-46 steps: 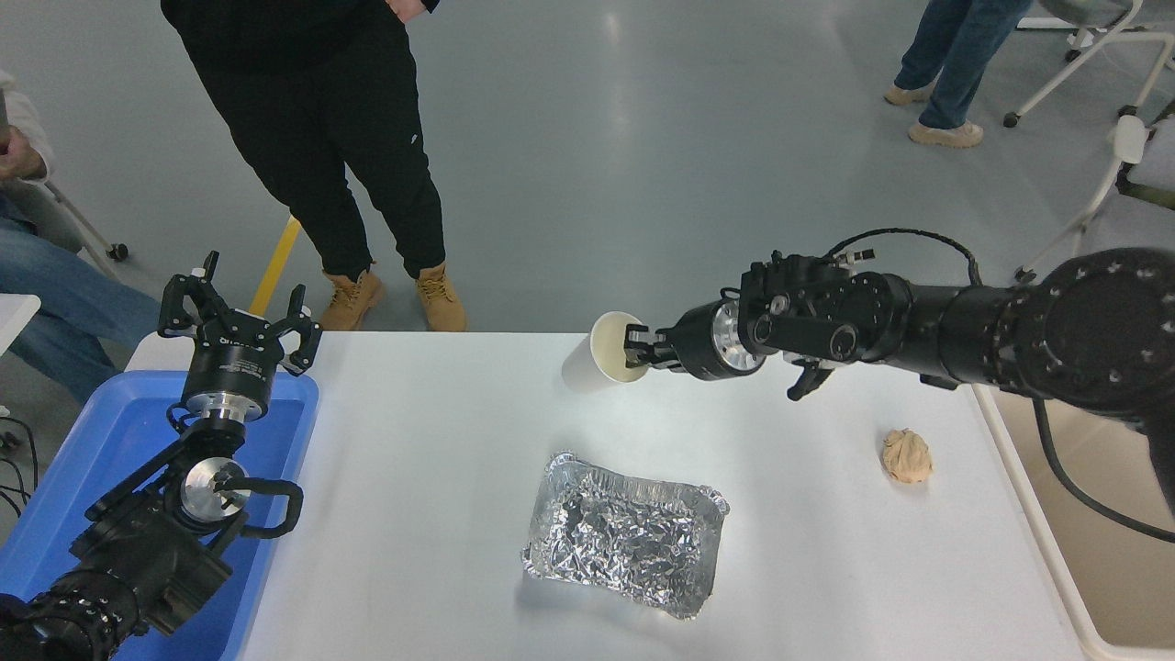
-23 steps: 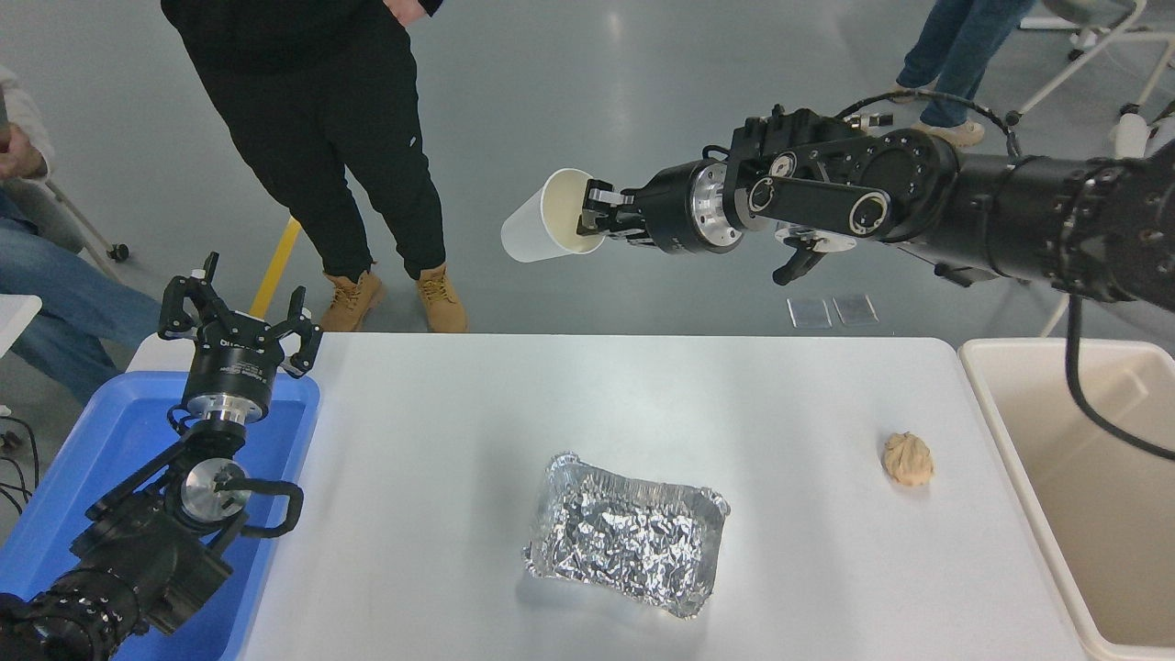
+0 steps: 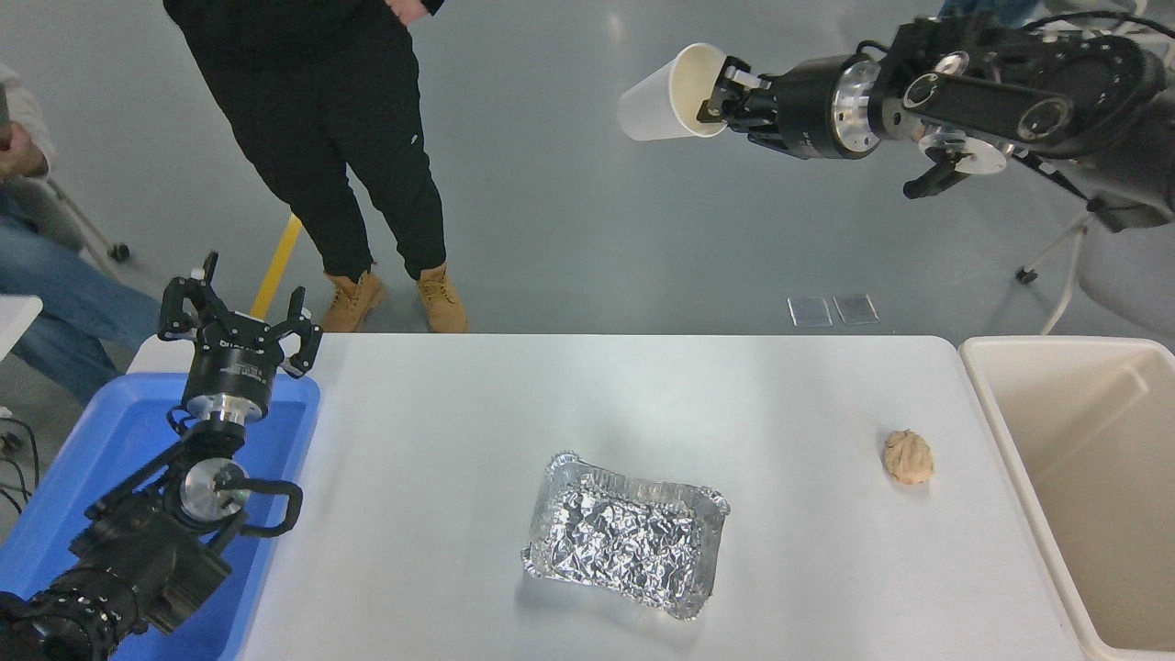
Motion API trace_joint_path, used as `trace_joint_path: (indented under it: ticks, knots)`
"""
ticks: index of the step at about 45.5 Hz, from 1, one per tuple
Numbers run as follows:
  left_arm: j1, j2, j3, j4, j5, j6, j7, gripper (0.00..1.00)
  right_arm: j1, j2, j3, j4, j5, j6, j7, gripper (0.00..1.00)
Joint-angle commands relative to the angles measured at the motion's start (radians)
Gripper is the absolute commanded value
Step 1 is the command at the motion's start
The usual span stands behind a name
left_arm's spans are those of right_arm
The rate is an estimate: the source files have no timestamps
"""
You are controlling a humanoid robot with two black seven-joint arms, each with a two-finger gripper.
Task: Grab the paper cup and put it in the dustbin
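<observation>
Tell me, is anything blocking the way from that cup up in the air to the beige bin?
Nothing visible does. The right gripper holds the paper cup high above the table's far edge, and the dustbin sits open-topped at the right.

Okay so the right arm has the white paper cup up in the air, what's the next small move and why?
Probably swing the right gripper rightward and toward the robot, to above the large cream plastic dustbin. It grips the rim of the small white paper cup, held on its side high beyond the white table's far edge, while the bin sits beside the table's right end.

High head view over table (image 3: pixel 459 422)
</observation>
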Motion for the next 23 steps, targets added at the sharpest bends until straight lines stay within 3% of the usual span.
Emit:
trace_joint_path:
  ticks: [1, 9, 23]
  knots:
    - [-0.002, 0.0, 0.0, 0.0, 0.0, 0.0, 0.0, 0.99, -0.119, -0.178, 0.004, -0.122, 0.001, -0.002, -0.004, 0.0]
    - [0.0, 0.0, 0.0, 0.0, 0.0, 0.0, 0.0, 0.99, -0.269, -0.238, 0.016, -0.254, 0.022, -0.009, -0.008, 0.0]
    - [0.0, 0.0, 0.0, 0.0, 0.0, 0.0, 0.0, 0.99, -0.547, -0.197, 0.014, -0.537, 0.179, -0.009, -0.011, 0.0]
